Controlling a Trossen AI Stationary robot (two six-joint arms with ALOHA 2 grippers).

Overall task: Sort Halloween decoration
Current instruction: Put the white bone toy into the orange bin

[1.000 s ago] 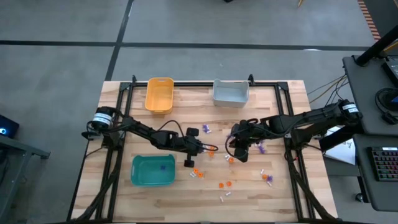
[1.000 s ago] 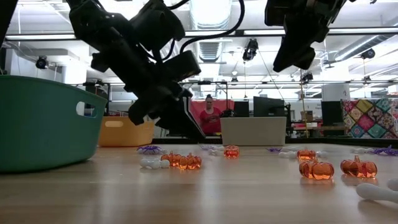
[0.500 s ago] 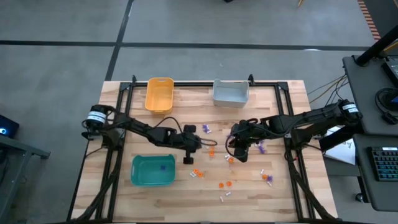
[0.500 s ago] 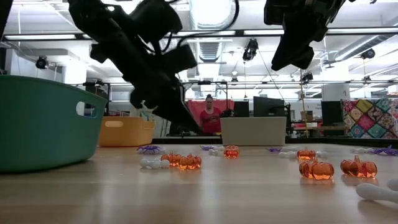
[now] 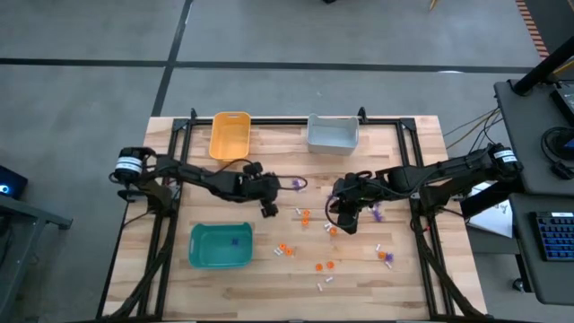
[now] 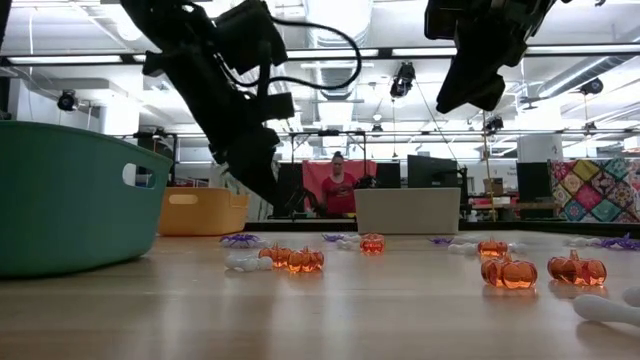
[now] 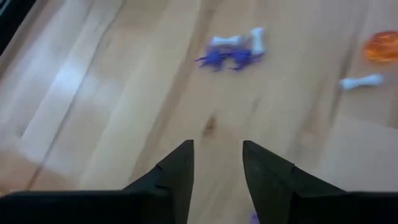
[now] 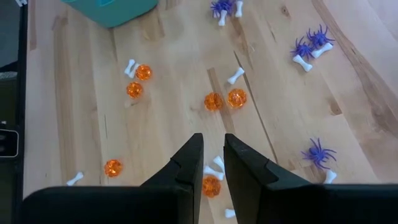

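Your left gripper [image 7: 217, 163], fingers parted and empty, points at the purple spiders [image 7: 227, 58] just ahead, toward the grey bin [image 5: 333, 133].

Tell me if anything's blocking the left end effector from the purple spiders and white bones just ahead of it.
Nothing visible. The left end effector is open and empty, and only bare wooden table lies between its fingers and the purple spiders with the white bones beside them.
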